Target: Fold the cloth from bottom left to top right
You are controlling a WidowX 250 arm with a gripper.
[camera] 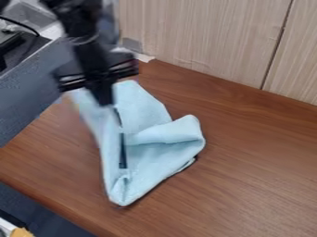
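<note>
Nearest you, at the lower left corner, you see part of a yellow-orange thing (22, 232) beside something white (6, 227). Just past them runs the near left edge of the brown wooden table (260, 162).

Your light blue cloth (148, 162) lies on the left half of the table, bunched and partly folded. Its narrow tip points toward you. Farther up, a rounded, folded flap bulges to the right, with creases running inward below it and a thin dark line along the lower right edge. A narrow black strip (123, 152) shows upright against the cloth's middle; you cannot tell whether it is part of the gripper.

Your black gripper (105, 102) hangs down at the cloth's upper left part, its lower end in front of the fabric. You cannot tell how far open it is, or whether it has hold of the cloth. The cloth's far end rises to a blunt point just right of it.

Beyond the table stand pale wood-grain panels (198, 41) with a dark seam between them. At the far left, past a blue-grey surface (22, 104), you see a grey basin (31, 15) and a black cable (22, 25).
</note>
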